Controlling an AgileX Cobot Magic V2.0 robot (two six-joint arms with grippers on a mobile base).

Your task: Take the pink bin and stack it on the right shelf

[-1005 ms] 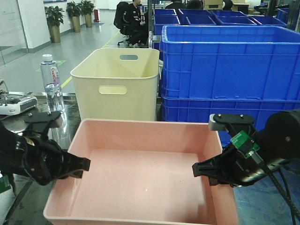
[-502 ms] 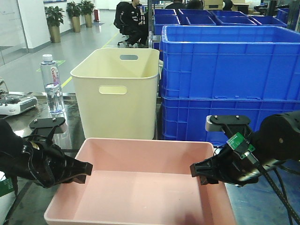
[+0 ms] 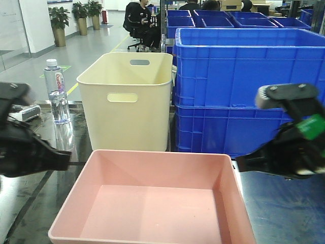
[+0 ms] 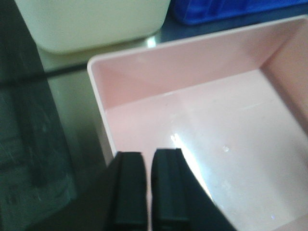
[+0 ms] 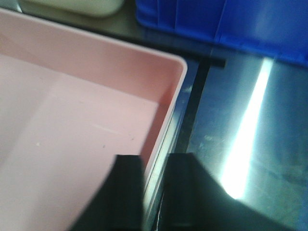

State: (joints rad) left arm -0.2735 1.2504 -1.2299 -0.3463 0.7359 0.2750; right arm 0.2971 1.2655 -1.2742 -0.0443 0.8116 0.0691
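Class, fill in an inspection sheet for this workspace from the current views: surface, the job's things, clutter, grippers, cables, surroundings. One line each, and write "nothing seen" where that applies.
Surface: dark glossy top with bright glare; a seam runs across it.
Job's things: pink bin sits flat and empty on the surface; neither arm is holding it.
Clutter: cream bin with handle cutouts behind the pink bin; water bottle upright to its left; stacked blue crates behind right.
Grippers: left gripper hangs clear of the bin's left rim, fingers narrowly apart; right gripper hangs clear of the right rim, fingers apart. In the front view both arms sit outside the walls, blurred.
Cables: nothing seen.
Surroundings: open hall, potted plants, seated person.
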